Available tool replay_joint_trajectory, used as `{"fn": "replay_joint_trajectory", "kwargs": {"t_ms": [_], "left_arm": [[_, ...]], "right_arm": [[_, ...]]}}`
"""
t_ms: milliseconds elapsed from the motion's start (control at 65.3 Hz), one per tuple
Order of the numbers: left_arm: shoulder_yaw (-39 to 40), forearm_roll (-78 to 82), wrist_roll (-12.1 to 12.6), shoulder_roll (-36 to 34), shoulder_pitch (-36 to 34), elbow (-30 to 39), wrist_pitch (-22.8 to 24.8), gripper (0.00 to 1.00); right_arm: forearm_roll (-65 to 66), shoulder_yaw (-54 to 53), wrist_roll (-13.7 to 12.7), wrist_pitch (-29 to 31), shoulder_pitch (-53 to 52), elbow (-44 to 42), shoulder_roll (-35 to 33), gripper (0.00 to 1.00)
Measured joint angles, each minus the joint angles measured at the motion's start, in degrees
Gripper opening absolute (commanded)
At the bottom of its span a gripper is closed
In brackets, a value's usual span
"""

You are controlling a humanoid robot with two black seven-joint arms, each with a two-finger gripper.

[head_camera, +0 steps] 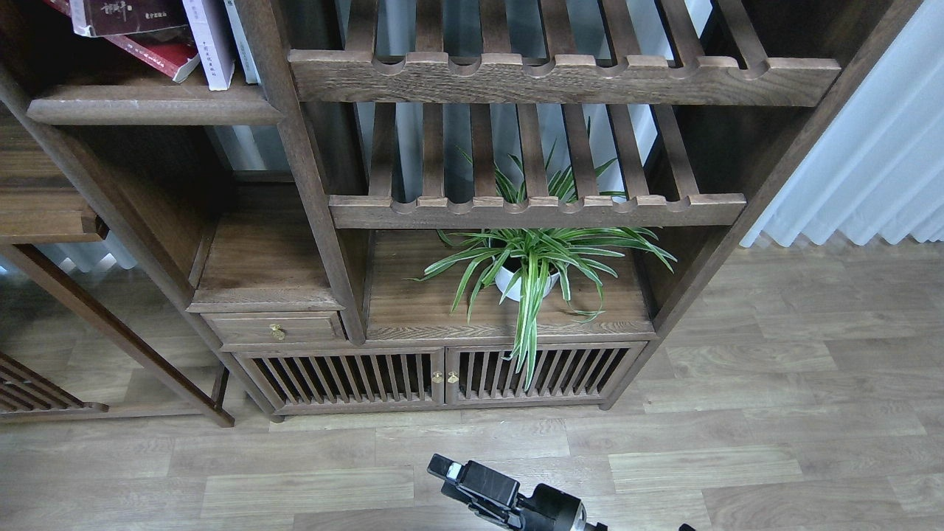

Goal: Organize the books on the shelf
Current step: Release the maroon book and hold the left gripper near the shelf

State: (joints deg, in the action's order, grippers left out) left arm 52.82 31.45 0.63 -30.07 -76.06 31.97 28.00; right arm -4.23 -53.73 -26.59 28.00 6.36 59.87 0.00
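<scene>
The dark maroon book (125,16) shows only by its lower edge at the top left, lying tilted over the bright red book (161,56). Both are on the flat dark-brown shelf (155,108) of the bookcase. A pale upright book (208,40) stands just right of them, against thin white-spined books. No gripper shows near the books. A black arm end (472,483) pokes in at the bottom centre, low over the floor. I take it for my right gripper; its fingers cannot be told apart. My left gripper is out of view.
Two slatted racks with notched front rails (560,74) fill the bookcase's right bay. A spider plant in a white pot (527,276) stands on the lower board, above slatted cabinet doors (442,376). There is a small drawer (276,328) at the left and a white curtain (877,162) at the right.
</scene>
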Motion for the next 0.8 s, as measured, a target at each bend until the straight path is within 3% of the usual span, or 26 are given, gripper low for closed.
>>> {"fn": "replay_joint_trajectory", "kwargs": {"t_ms": [153,245,398,566,796], "left_arm": [[0.1,-0.7,-7.2,1.8,-0.2,-2.0,0.0,0.05],[0.1,-1.9,-10.1,3.3,-0.1,-4.3,0.0,0.05],[0.1,-4.9,-12.8,5.6,-1.0,-10.7,0.0,0.05],[-0.3,-9.2,-17.8,10.1,-2.0,-17.8,0.0,0.05],[-1.0,-11.3,-20.0,13.5,-2.4,-20.9,0.0,0.05]], "right_arm": [[-0.1,0.0,0.0,0.0,-0.2,0.1,0.0,0.96],[-0.2,0.0,0.0,0.0,-0.2,0.1,0.0,0.96],[-0.4,0.0,0.1,0.0,0.0,0.2,0.0,0.96],[-0.4,0.0,0.1,0.0,0.2,0.3,0.0,0.97],[-0.4,0.0,0.0,0.0,0.6,0.4,0.0,0.97]]}}
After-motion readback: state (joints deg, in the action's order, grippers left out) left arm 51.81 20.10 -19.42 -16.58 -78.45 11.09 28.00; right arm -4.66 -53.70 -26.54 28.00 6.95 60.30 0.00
